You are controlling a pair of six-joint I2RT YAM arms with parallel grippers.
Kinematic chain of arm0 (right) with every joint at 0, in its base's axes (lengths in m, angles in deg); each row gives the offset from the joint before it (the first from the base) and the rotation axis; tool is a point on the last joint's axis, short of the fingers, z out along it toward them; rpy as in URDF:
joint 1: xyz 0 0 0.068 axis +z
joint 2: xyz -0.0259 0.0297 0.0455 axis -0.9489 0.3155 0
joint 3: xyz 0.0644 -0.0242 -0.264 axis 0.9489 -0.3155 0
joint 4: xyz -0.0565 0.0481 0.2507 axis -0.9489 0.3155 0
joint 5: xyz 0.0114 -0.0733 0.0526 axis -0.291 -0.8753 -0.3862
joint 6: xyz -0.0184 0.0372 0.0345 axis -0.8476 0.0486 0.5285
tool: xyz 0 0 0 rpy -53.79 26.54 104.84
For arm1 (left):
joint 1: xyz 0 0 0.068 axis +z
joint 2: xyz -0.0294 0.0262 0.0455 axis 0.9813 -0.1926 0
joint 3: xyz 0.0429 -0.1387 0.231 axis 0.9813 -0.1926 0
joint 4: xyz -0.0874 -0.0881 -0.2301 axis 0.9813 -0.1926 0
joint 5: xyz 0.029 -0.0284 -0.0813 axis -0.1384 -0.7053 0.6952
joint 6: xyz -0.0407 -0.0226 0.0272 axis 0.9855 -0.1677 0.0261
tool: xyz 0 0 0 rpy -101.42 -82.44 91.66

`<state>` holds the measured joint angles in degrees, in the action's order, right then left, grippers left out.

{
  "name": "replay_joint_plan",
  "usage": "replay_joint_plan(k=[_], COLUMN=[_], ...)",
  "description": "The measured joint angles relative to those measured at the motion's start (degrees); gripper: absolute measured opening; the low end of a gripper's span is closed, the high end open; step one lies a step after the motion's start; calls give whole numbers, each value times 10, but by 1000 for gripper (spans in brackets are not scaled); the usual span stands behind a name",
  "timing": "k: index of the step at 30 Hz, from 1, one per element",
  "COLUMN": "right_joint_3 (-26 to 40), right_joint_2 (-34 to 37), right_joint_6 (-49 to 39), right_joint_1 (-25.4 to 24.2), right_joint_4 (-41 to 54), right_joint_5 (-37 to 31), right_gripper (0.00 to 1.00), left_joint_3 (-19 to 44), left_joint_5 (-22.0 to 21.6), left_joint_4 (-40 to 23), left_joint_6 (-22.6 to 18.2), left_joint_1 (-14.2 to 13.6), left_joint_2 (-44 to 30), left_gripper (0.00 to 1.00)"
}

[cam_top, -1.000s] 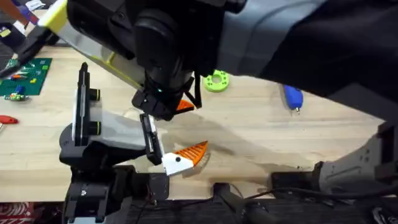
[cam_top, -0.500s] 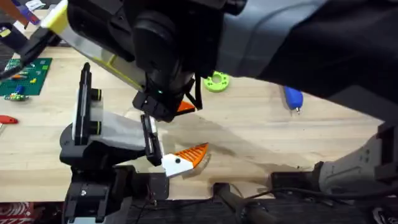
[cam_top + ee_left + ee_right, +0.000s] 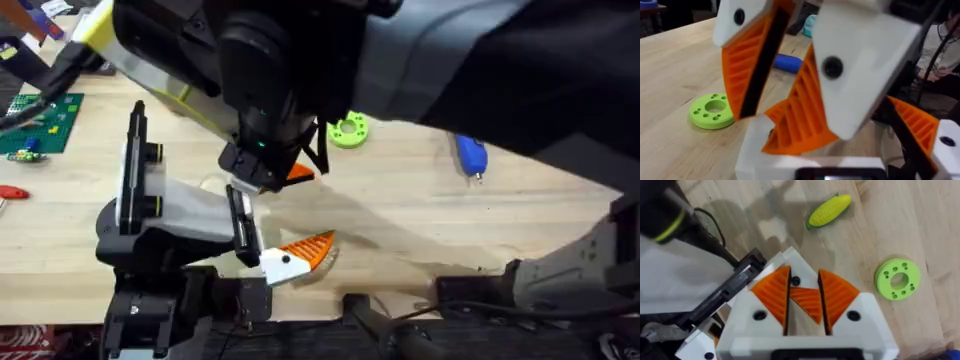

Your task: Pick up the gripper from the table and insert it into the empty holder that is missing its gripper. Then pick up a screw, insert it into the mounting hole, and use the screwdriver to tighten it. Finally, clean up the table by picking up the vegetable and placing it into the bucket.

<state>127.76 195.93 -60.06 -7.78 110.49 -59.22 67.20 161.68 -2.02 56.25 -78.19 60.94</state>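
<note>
My right gripper [image 3: 804, 276] is shut on the loose gripper piece [image 3: 807, 302], a white finger with an orange ribbed pad. It holds the piece [image 3: 297, 172] just above the black rail [image 3: 240, 222] of my left gripper [image 3: 265, 232]. That rail is the holder, and it carries one white and orange finger [image 3: 292, 254] at its near end. In the left wrist view the held piece [image 3: 790, 125] hangs close in front of the camera. The blue screwdriver [image 3: 470, 155] lies at the right of the table. The vegetable, a yellow corn cob [image 3: 829, 210], lies on the wood. Screw and bucket are out of view.
A green ring with small holes [image 3: 348, 130] lies just behind the grippers. A green board [image 3: 40, 122] and a red item [image 3: 10, 190] sit at the far left. The right arm [image 3: 480, 70] spans the upper right, large and dark.
The right gripper has edged slightly to the right with the piece still in it. The left arm has stayed put.
</note>
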Motion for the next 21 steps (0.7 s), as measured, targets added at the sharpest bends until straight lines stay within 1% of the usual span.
replay_joint_plan(k=[4,6,8,9,10,11,12,21], right_joint_3=[0,1,1,1,1,2,3,3], right_joint_2=[-2,-2,-2,-2,-2,-4,-9,-9], right_joint_6=[0,0,0,2,3,2,0,0], right_joint_1=[0,0,-1,-2,-4,-7,-10,-8], right_joint_4=[2,2,2,3,3,6,11,13], right_joint_5=[-6,-8,-11,-13,-16,-24,-23,-22], right_gripper=[464,486,557,618,714,917,990,996], left_joint_3=[0,0,0,0,0,0,0,0], left_joint_5=[0,0,0,0,0,0,-1,-3], left_joint_4=[0,0,0,0,0,0,0,0], left_joint_6=[-5,-5,-6,-5,-5,-5,-9,-10], left_joint_1=[0,0,0,0,0,0,0,0], left_joint_2=[0,0,0,0,0,0,0,0], left_gripper=[986,986,986,986,986,986,986,986])
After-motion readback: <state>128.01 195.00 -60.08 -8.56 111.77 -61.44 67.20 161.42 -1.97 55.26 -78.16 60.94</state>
